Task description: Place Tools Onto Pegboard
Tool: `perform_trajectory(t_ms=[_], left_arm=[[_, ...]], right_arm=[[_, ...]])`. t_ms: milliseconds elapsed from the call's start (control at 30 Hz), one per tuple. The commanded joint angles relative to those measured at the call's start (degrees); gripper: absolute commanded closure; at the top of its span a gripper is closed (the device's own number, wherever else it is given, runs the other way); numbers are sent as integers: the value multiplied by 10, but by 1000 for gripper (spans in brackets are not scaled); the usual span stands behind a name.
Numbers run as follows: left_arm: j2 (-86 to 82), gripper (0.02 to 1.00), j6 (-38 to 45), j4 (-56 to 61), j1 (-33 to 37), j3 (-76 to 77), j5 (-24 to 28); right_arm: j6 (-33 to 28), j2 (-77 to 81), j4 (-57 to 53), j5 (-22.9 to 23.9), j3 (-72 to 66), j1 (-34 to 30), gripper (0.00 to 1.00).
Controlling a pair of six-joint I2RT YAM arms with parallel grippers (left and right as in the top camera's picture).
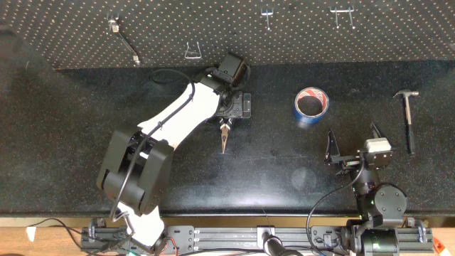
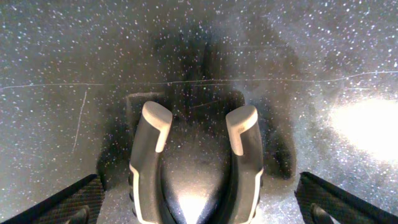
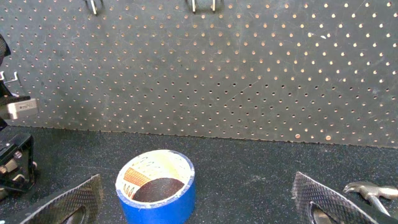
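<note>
Pliers (image 1: 225, 135) with grey handles lie on the black table, tips pointing to the front edge. My left gripper (image 1: 232, 108) hangs over their handle end. In the left wrist view the two pliers handles (image 2: 155, 155) sit between my left gripper's (image 2: 199, 208) widely spread fingers (image 2: 68, 202), which are open and clear of them. A blue tape roll (image 1: 311, 105) stands right of centre, and a hammer (image 1: 408, 121) lies at the far right. My right gripper (image 1: 352, 141) rests open near the front, in front of the tape roll (image 3: 155, 186), with nothing in it (image 3: 199, 208).
The pegboard (image 1: 227, 28) runs along the back with several metal hooks (image 1: 192, 50) and a long thin tool (image 1: 126, 41) hanging at the left. In the right wrist view the hammer head (image 3: 367, 190) shows beside one finger.
</note>
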Motion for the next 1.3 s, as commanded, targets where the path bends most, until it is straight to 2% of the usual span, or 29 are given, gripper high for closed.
perform_trajectory(t_ms=[33,1300], left_arm=[[12,23,9,2,1,16,4],[12,18,22,2,6,16,-17]], right_arm=[[5,-4,-2,5,-2,4,7],[4,-4,-2,5,-2,4,7]])
